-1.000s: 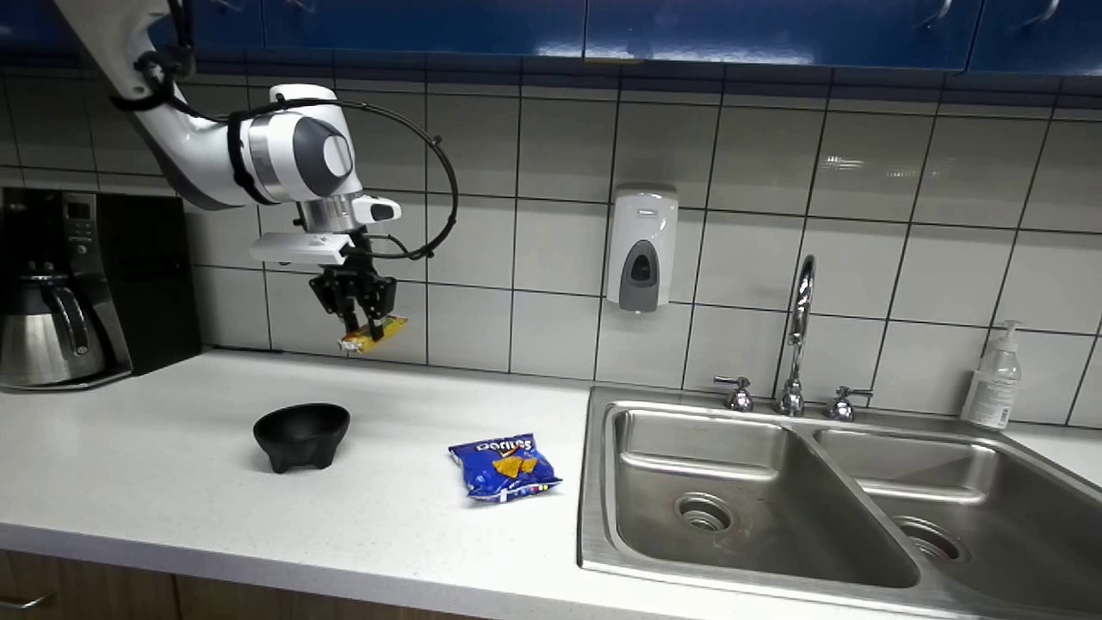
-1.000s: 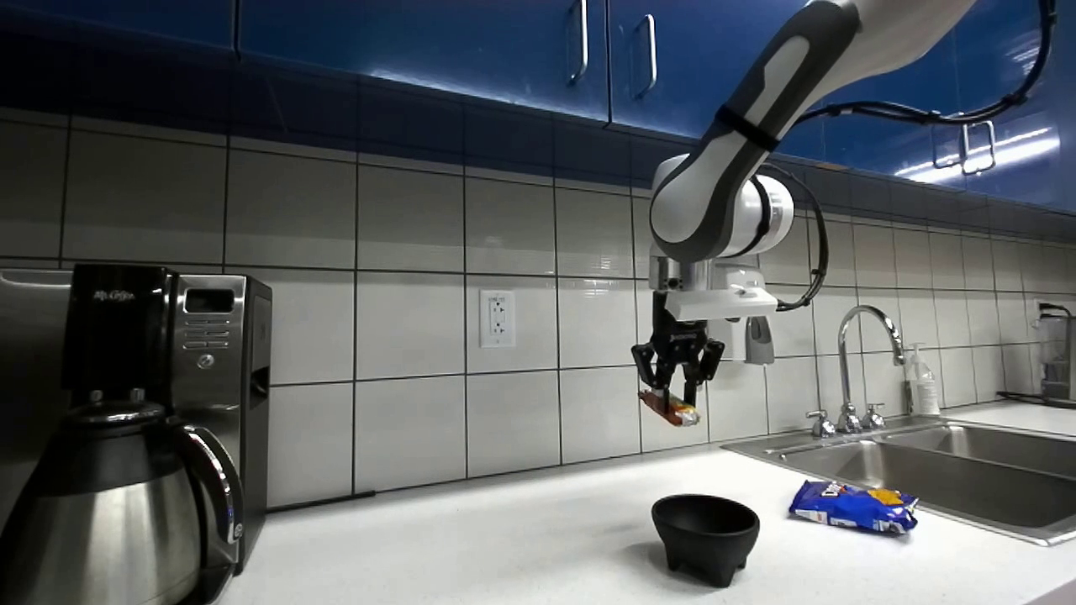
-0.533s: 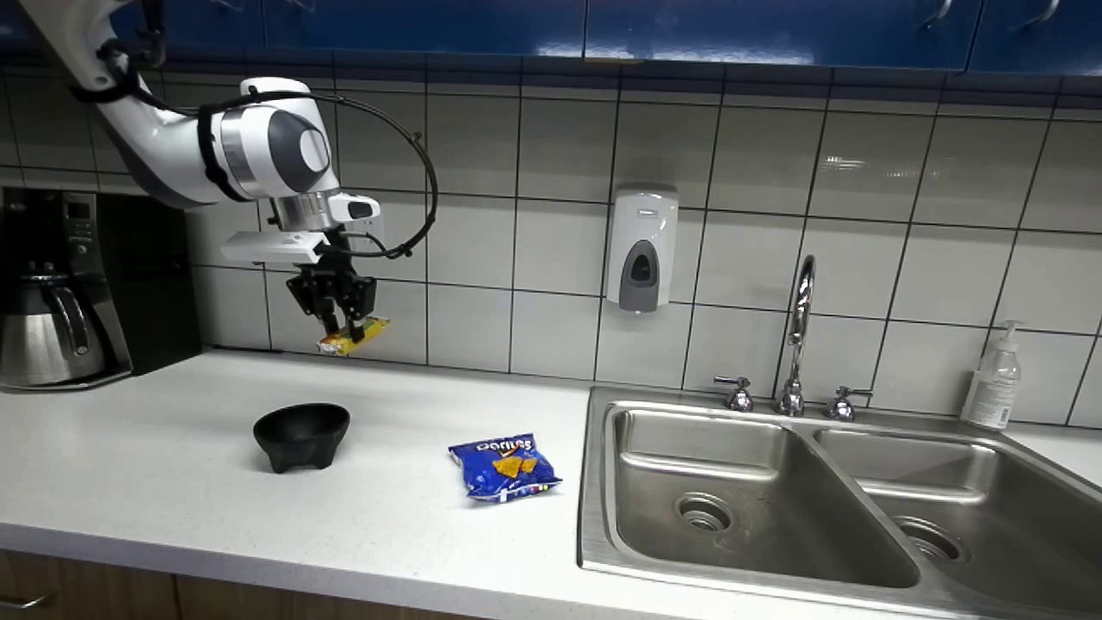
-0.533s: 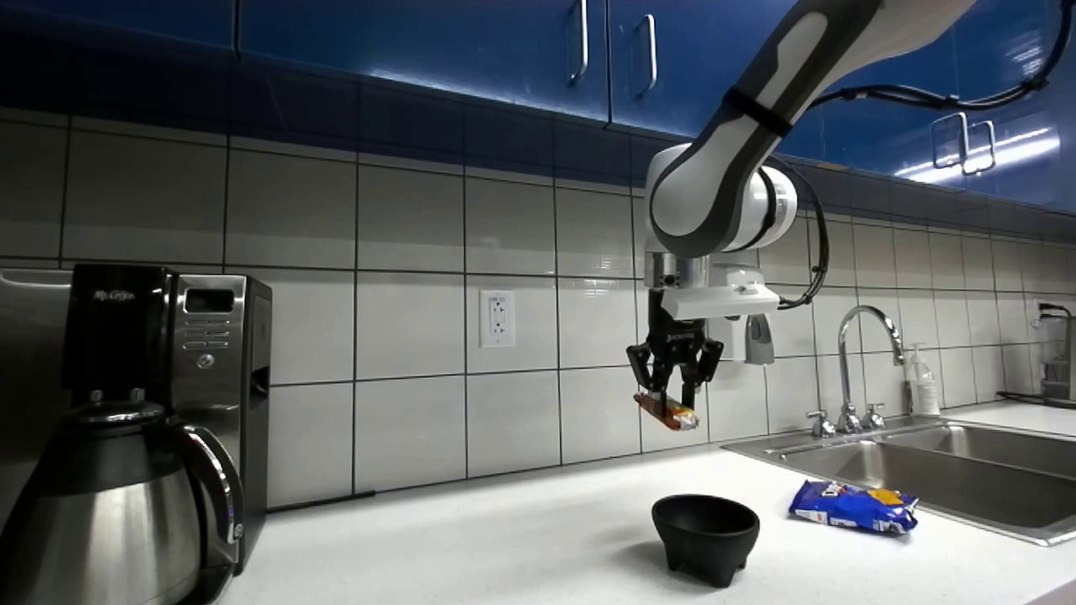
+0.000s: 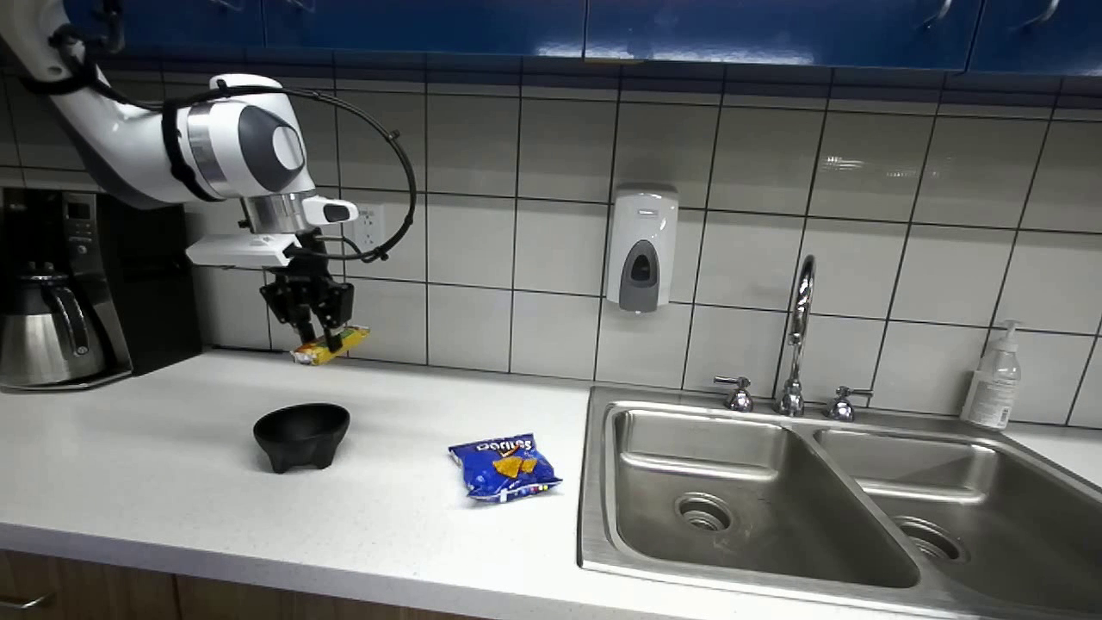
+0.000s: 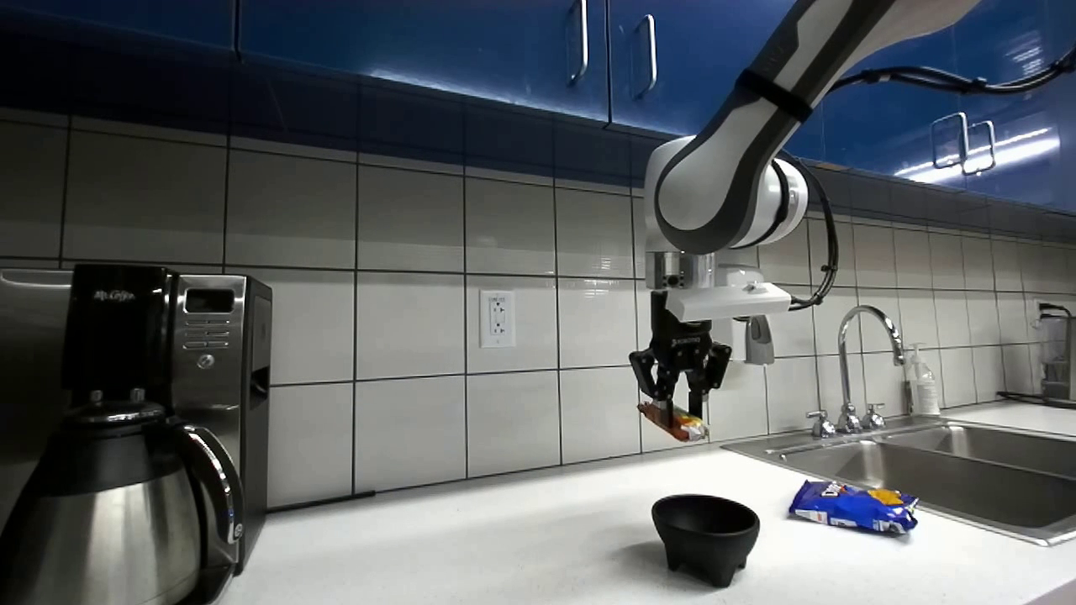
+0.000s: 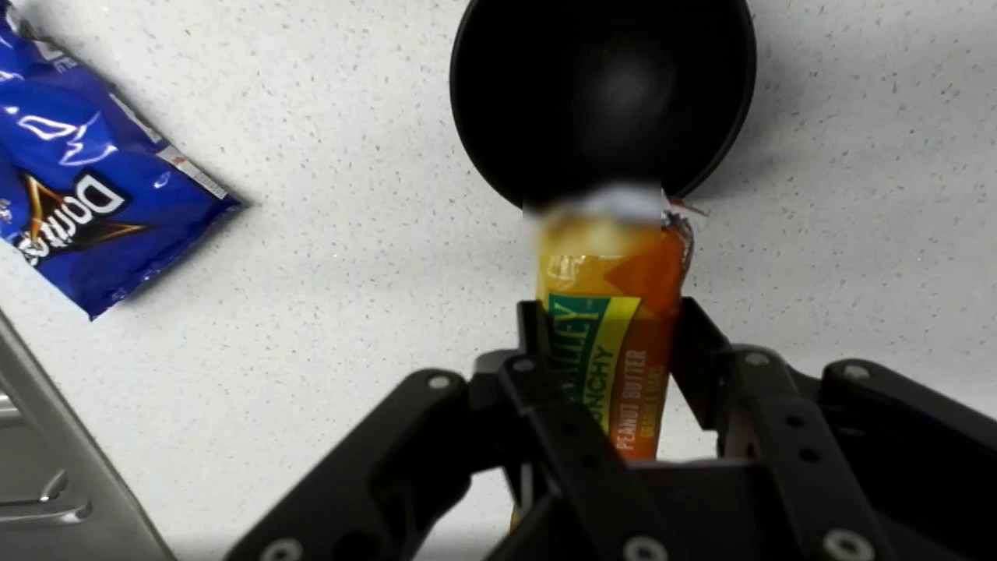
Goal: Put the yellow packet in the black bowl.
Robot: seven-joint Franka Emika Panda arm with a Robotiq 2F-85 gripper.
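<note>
The yellow packet (image 7: pixel 623 374) is a long flat bar wrapper in yellow and orange with a green label. It also shows in both exterior views (image 5: pixel 351 339) (image 6: pixel 685 425). My gripper (image 7: pixel 604 339) is shut on its middle, one finger on each side, and holds it in the air, slightly tilted. The gripper shows in both exterior views (image 5: pixel 320 339) (image 6: pixel 681 412). The black bowl (image 5: pixel 301 437) stands upright on the counter, below the packet's height. In the wrist view the bowl (image 7: pixel 600 93) lies just beyond the packet's far end, which overlaps its near rim.
A blue chip packet (image 5: pixel 508 469) lies on the white counter (image 5: pixel 387 517) between the bowl and the steel sink (image 5: pixel 594 517). A coffee maker (image 6: pixel 223 336) stands at the other end. A tiled wall (image 5: pixel 469 323) is behind, with a soap dispenser (image 5: pixel 642 250).
My gripper, holding the packet, has moved left in an exterior view and come slightly lower in both. The bowl and the blue chip packet have not moved.
</note>
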